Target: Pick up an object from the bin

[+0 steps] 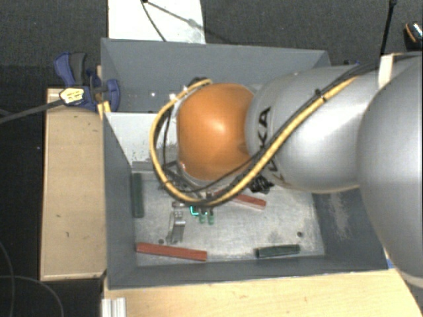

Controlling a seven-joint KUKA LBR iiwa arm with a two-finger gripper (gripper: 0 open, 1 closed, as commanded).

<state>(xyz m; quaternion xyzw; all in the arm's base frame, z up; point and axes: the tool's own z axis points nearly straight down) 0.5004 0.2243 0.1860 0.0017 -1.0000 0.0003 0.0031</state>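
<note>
My hand [177,226] hangs in the bin [218,71], just on the far side of the long red stick [170,250] by the near wall, and I cannot tell if it is wide or narrow.

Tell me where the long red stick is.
Camera view: the long red stick lies flat at the lower left of the bin, just below the gripper, left of the dark bar.

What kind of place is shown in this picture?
Most likely a robotics lab cell for picking tests: a KUKA arm reaches into a grey metal bin holding loose things, such as a red-brown stick and a dark bar.
</note>
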